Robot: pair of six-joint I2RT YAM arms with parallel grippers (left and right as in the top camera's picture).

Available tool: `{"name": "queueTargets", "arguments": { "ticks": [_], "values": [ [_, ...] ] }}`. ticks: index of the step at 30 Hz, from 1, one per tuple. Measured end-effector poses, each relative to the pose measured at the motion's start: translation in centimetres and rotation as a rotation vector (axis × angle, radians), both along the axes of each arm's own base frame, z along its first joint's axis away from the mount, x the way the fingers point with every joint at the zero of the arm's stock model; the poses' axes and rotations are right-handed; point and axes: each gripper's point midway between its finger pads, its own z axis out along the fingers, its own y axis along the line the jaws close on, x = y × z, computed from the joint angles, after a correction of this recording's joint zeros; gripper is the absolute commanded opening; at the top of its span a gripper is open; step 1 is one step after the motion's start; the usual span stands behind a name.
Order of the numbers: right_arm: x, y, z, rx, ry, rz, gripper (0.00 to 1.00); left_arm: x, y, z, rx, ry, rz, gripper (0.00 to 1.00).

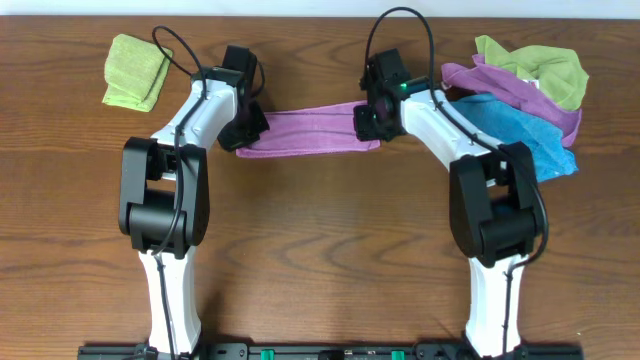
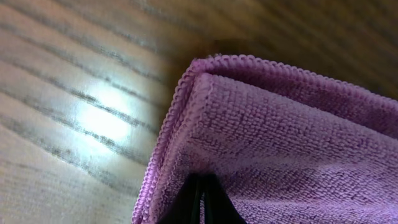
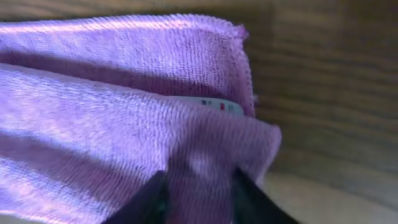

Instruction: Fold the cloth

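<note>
Purple-magenta microfibre, the cloth [image 1: 310,133], lies as a narrow, doubled band across the table [image 1: 320,250], a little toward 12 o'clock from its centre and stretched between the two arms. At least one fold is judged complete: both wrist views show two layers stacked with their hemmed edges nearly aligned, and a small white label [image 3: 214,104] sits between the layers at the right-hand end. The left gripper [image 2: 200,199] is clenched on the cloth's 9 o'clock end. The right gripper [image 3: 200,193] has the 3 o'clock end between parted jaws; whether it presses or has let go cannot be told at this close range. What remains, as a judgement, is to set the band flat and probably fold it across its length.

The surface is dark brown wood-grain board, bare around the cloth. A lime-green towel [image 1: 135,72] lies folded at 10 o'clock. At 2 o'clock is a loose heap: a green towel [image 1: 540,60], another purple towel [image 1: 530,100] and a blue towel [image 1: 520,125]. Of the room, only a pale strip beyond the 12 o'clock edge shows.
</note>
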Motion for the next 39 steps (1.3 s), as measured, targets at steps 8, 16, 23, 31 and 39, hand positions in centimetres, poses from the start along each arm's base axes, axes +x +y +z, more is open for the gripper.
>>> {"name": "queueTargets", "arguments": {
  "ticks": [8,16,23,31,39],
  "values": [
    [3.9,-4.9,11.1,0.336,-0.189,-0.025,0.8,-0.8,0.1,0.0,0.006,0.031,0.0,0.06],
    [1.4,-3.0,4.5,0.58,-0.012,0.056,0.87,-0.8,0.1,0.0,0.006,0.031,0.0,0.06],
    [0.8,-2.2,2.1,0.627,0.046,0.067,0.8,-0.8,0.1,0.0,0.006,0.031,0.0,0.06],
    [0.4,-1.1,0.6,0.673,0.083,0.084,0.74,-0.8,0.1,0.0,0.006,0.031,0.0,0.06],
    [0.4,0.8,0.0,0.67,0.08,0.103,0.43,-0.8,0.1,0.0,0.005,0.031,0.0,0.06]
  ]
}}
